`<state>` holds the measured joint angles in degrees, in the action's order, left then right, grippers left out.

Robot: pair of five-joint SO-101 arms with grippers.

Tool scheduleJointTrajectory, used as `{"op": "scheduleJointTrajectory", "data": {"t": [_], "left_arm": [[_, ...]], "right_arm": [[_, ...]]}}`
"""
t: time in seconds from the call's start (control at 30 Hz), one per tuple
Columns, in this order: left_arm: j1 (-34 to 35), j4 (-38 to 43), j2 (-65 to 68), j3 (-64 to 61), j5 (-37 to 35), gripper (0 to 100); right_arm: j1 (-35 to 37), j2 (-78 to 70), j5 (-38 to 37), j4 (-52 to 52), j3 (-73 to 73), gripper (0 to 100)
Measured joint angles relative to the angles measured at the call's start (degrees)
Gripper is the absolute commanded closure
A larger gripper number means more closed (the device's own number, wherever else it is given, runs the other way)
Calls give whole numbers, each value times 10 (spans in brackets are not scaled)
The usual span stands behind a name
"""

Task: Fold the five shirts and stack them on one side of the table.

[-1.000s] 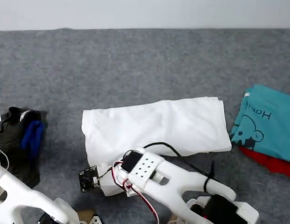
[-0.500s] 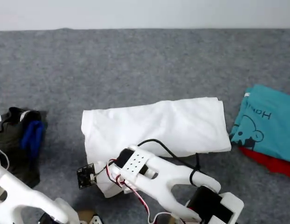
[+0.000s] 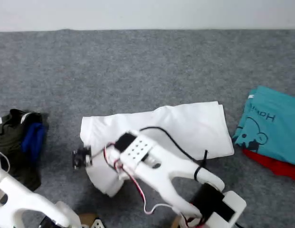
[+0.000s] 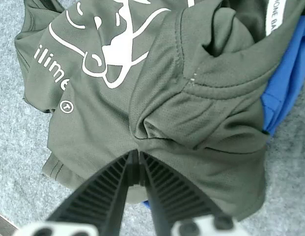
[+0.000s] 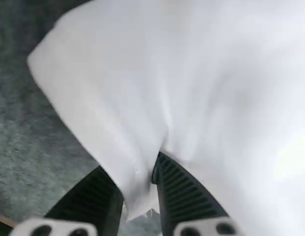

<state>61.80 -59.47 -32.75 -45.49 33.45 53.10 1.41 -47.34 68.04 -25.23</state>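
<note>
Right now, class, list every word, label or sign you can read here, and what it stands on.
Dark olive mesh shirt: white lettering, only partly showing.
Its white neck label: cropped, unreadable.
Teal cotton shirt: dark lettering above a bear drawing, too blurred.
Plain white shirt: none.

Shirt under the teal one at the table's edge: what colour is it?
It is a red shirt, clearest in the high view.
</note>
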Motion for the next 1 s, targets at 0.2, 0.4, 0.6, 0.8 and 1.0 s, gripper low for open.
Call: {"op": "scheduleJointTrajectory", "data": {"t": [0.2, 0.4, 0.6, 0.8, 1.0], "left_arm": [[0, 0, 0, 0, 0, 992], [0, 0, 0, 0, 0, 992], [0, 0, 0, 0, 0, 992], [0, 0, 0, 0, 0, 992], [0, 0, 0, 0, 0, 992]], "right_arm": [[-49, -2, 0, 5, 83, 983], [-81, -52, -14, -11, 113, 922], [-106, -120, -12, -8, 185, 785], [-139, -194, 31, -8, 284, 759], [-155, -244, 46, 53, 381, 761]]}}
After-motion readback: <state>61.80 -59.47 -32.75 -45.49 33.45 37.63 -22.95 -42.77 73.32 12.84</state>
